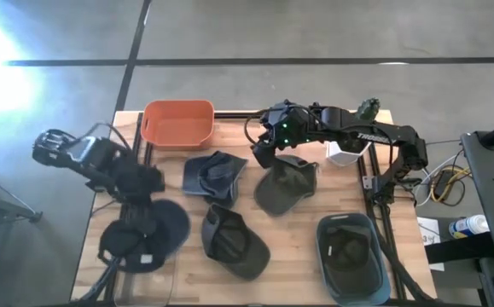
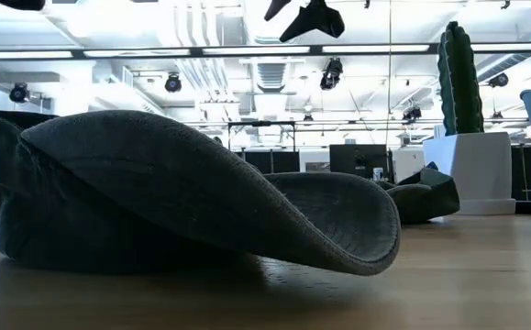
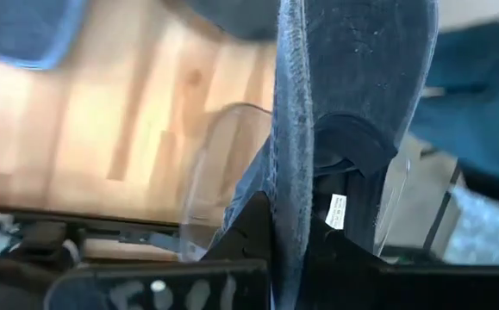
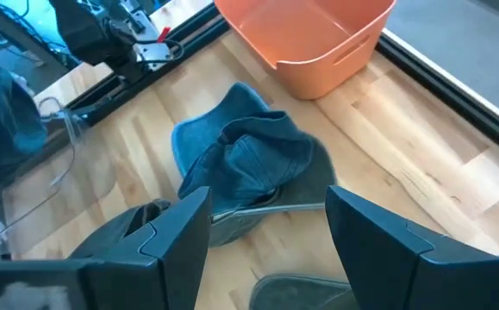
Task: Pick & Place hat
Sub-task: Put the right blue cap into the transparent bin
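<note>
Gripping the dark cap (image 1: 144, 239) at the surface's (image 1: 298, 234) left front edge, left fingers (image 3: 249, 237) clenched on its brim, cap hanging in the air over the table. Likely to slip while held up by so thin a fold. Farther right: orange bin (image 1: 177, 124) at the back, crumpled blue cap (image 1: 215, 173) just before it, olive cap (image 1: 234, 241) nearer the front. Hovering over the green cap (image 1: 285, 186), right gripper (image 1: 266, 152) partly open, holding nothing; could snag the neighbouring blue cap on descent. Farthest right, grey-blue bin with a dark cap (image 1: 351, 256) in it.
</note>
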